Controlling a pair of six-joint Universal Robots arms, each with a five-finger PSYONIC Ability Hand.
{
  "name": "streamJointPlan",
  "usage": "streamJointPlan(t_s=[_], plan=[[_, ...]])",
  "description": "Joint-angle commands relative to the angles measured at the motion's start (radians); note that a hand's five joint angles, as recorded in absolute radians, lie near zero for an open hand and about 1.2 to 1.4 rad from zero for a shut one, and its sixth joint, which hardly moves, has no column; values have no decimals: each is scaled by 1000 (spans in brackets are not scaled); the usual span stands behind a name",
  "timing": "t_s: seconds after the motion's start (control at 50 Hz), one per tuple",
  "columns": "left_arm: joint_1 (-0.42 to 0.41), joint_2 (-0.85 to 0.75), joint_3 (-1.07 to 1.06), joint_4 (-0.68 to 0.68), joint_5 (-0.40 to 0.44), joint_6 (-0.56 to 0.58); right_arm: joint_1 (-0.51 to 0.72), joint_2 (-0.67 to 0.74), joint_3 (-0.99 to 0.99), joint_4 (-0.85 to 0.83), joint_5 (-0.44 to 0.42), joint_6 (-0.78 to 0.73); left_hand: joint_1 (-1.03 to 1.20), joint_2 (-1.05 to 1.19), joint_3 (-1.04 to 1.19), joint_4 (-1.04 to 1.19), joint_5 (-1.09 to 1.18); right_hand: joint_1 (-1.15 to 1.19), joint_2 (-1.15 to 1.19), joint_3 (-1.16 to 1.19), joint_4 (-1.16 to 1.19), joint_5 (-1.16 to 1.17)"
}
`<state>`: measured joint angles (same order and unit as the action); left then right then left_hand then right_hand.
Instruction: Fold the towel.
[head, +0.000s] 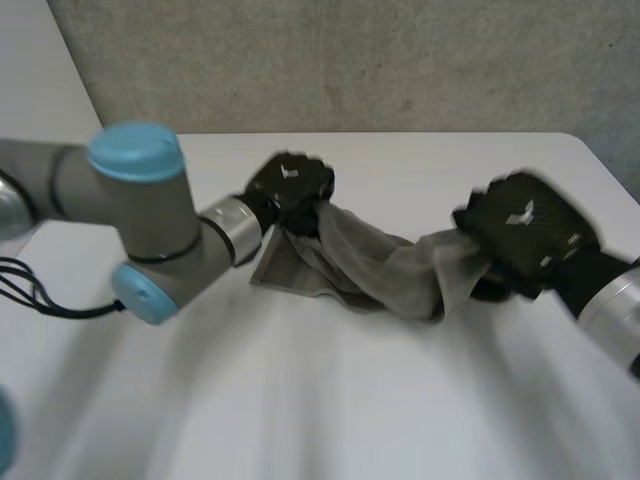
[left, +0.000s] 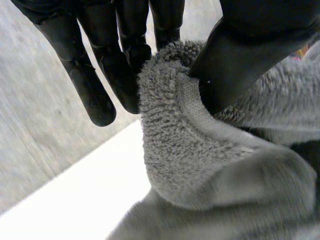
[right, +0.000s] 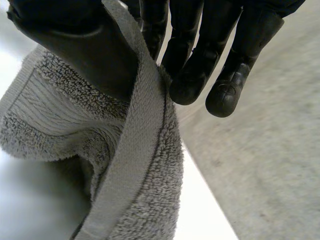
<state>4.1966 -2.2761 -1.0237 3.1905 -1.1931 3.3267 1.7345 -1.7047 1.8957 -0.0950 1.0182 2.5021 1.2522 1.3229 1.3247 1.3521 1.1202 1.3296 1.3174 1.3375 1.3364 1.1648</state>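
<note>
Now | left hand (head: 290, 188) pinches one towel (head: 385, 265) end | right hand (head: 525, 235) pinches the other | towel hangs bunched over counter (head: 300, 400)

Lab-like room: white table (head: 350, 400) against bare grey wall (head: 350, 60).

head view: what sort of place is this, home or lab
Likely a robot lab: a white table, a plain grey wall behind it, and the robot's black left hand and right hand pinching a grey terry towel.
</note>
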Motion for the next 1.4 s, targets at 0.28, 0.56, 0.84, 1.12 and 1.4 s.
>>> streamJointPlan(t_s=[0.28,0.56,0.84,1.12,1.4], plan=[[146,442,-341,-179,4,-76,-173,253,-446,827,-55,-183,144,73,72,44,101,67,79,59,60,57],[194,219,-99,-247,-6,-19,105,488,-756,649,-40,-94,144,73,72,44,101,67,79,59,60,57],[244,198,608,-1,-108,-273,108,453,-1020,-448,22,796,144,73,72,44,101,67,79,59,60,57],[368,360,-86,-4,144,-420,37,392,-796,96,-308,539,144,73,72,44,101,67,79,59,60,57],[366,423,-669,-12,152,74,-1,407,-457,554,-164,-223,144,73,72,44,101,67,79,59,60,57]])
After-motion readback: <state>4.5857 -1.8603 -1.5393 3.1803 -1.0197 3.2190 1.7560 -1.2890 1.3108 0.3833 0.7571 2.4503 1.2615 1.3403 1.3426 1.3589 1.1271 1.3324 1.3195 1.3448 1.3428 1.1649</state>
